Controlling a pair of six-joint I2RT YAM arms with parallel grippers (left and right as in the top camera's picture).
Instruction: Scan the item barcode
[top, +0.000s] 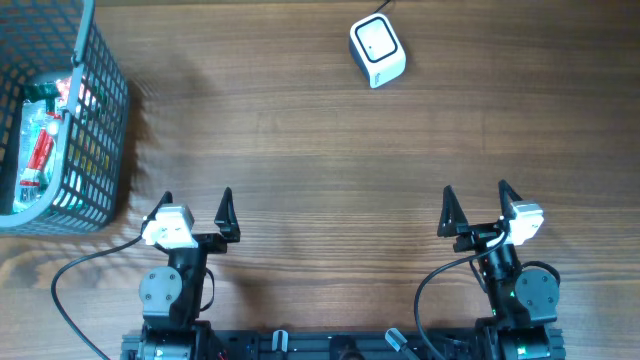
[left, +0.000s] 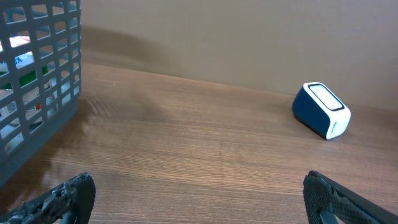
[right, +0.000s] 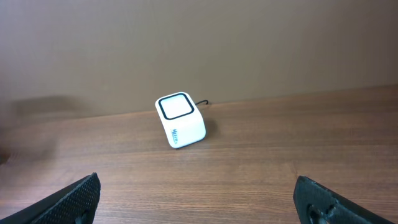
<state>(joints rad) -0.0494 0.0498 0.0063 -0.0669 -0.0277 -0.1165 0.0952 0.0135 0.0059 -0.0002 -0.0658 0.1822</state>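
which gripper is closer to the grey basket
Left. The left gripper sits open just beside the near corner of the basket; the right gripper is far off toward the opposite side.

No text can be read. The barcode scanner has a small blue marking on its white side, too small to make out. The packages in the grey basket show coloured print, too blurred to read.

Basket (cropped by the frame's edge) half hides its packets, perhaps tubes.
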